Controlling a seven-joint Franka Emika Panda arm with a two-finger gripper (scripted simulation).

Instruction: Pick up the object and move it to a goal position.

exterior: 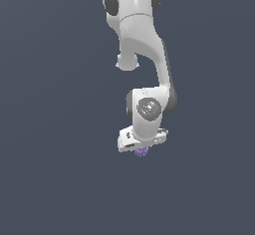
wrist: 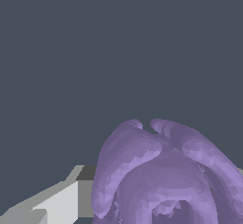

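The object (exterior: 142, 152) is a small light-purple knobbly lump that peeks out just under the white hand in the exterior view. My gripper (exterior: 142, 148) points down and sits right over it, with its fingers mostly hidden by the hand. In the wrist view the object (wrist: 161, 171) fills the lower right of the picture, lobed and ringed, very near the camera. One grey-white finger (wrist: 61, 203) presses against its side. The other finger is hidden behind the object. The gripper (wrist: 166, 194) is shut on the object.
A plain dark blue-grey surface (exterior: 55, 179) fills everything around the arm. The white arm links (exterior: 142, 35) rise above the hand towards the top of the exterior view. Nothing else shows.
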